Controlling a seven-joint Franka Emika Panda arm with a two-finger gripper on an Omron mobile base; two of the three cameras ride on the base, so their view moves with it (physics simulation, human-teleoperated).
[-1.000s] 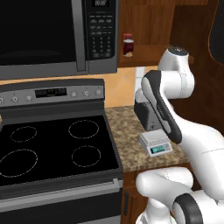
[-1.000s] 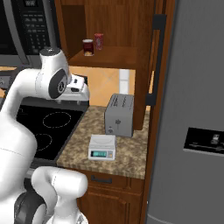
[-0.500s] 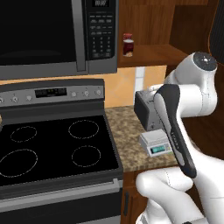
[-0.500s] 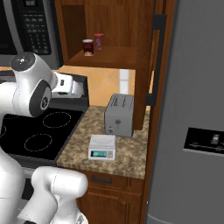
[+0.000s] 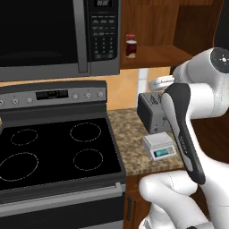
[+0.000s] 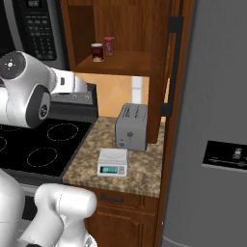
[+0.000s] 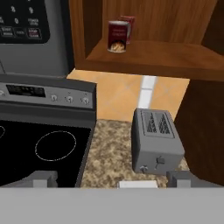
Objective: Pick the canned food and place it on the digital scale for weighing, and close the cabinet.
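Canned food: you have the canned food (image 7: 117,36), a short squat dark-red cylinder with a paler band low on its side, standing upright on the cabinet shelf; it also shows in the right base view (image 6: 97,51), with a slimmer bright red can (image 6: 109,45) just beside it, further back.
Digital scale: the digital scale (image 6: 112,161) is a small white square-topped block with a teal display on its sloped front, sitting on the speckled granite surface (image 6: 140,170) in front of the toaster (image 6: 132,126).
Toaster: a boxy grey metal body with two top slots.
Cabinet: you see the cabinet (image 6: 128,61) in smooth brown wood, its door (image 6: 172,72) swung open, with a black vertical bar handle.
Gripper: in the hand view the gripper (image 7: 113,179) shows two dark tips set wide apart with nothing between them, looking over the surface.
View differences: the left base view gives you the black glass stove (image 5: 58,152) and the microwave (image 5: 60,36); the right base view adds the grey refrigerator (image 6: 212,125).
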